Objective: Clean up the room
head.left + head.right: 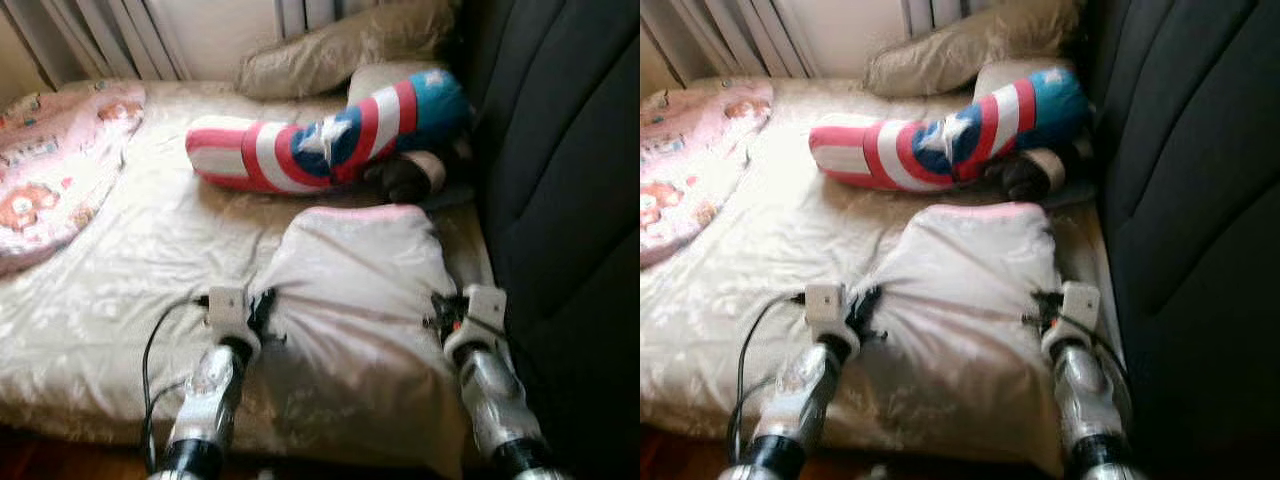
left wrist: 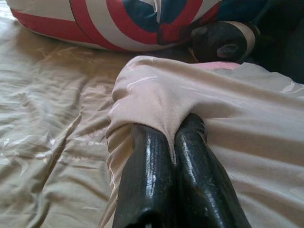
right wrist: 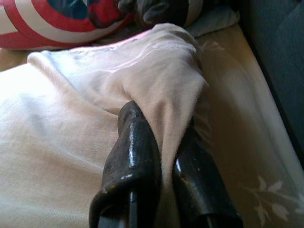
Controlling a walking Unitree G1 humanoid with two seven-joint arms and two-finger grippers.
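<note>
A pale pinkish-white cloth (image 1: 355,290) lies on the bed near its front edge, with a pink trim along its far side. My left gripper (image 1: 265,310) is shut on the cloth's left side. In the left wrist view its black fingers (image 2: 147,175) pinch a fold of the pale fabric (image 2: 156,99). My right gripper (image 1: 440,312) is shut on the cloth's right side. The right wrist view has fabric (image 3: 166,90) bunched between that gripper's two fingers (image 3: 135,152). The cloth is stretched between the two grippers.
A red, white and blue shield-pattern bolster (image 1: 330,135) lies beyond the cloth, with a dark plush toy (image 1: 410,175) beside it. A beige pillow (image 1: 340,45) leans at the back. A pink quilt (image 1: 55,160) covers the left. Dark upholstery (image 1: 560,180) stands right.
</note>
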